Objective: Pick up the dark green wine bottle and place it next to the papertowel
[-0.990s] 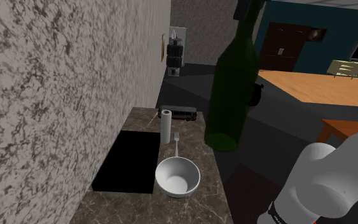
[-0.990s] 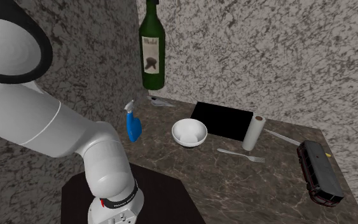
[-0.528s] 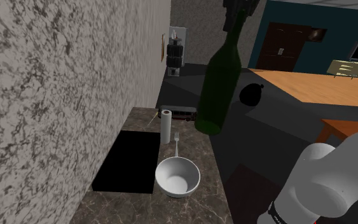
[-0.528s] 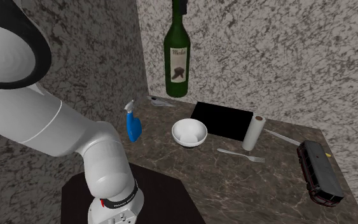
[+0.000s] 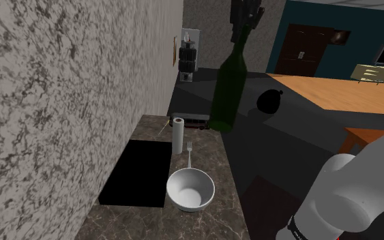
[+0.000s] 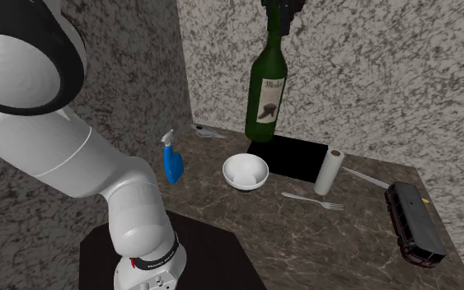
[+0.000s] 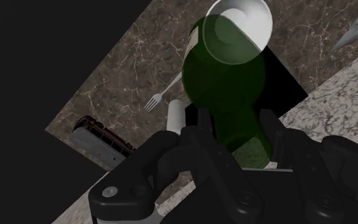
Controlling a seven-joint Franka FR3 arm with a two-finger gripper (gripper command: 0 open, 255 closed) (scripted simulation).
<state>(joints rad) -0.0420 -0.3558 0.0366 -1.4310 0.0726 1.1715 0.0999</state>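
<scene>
So the gripper [image 6: 281, 10] was clamped on the neck of the bottle [image 6: 267, 99], right up near the top. In the wrist view the black fingers [image 7: 271, 130] sat tight against the green glass on either side, so yeah, a solid hold.

The bottle was dark green with a pale label, hanging more or less upright with a slight lean, and its base was off the counter [image 6: 304, 239]. In the second exterior view the base lined up with the far corner of the black panel [image 6: 292, 156] set into the stone. In the shoulder view it hung near the counter's far end, to the right of the towel roll [image 6: 328, 171] and just right of the dark box [image 6: 414, 222] lying back there. How high it was, I honestly couldn't tell.

The towel roll stood upright by the panel's edge, apart from the bottle. A fork [image 6: 312, 200] lay flat on the stone between the roll and the near edge, and a white bowl [image 6: 245, 171] sat just in front of the panel. Looking down along the bottle in the wrist view, the bowl showed partly behind its base.

A blue spray bottle [image 6: 171, 161] stood to the second exterior view's left of the bowl, near the corner of the speckled walls [image 6: 386, 74]. The white arm [image 6: 49, 148] curved up big in that same view from its stand [image 6: 180, 255].
</scene>
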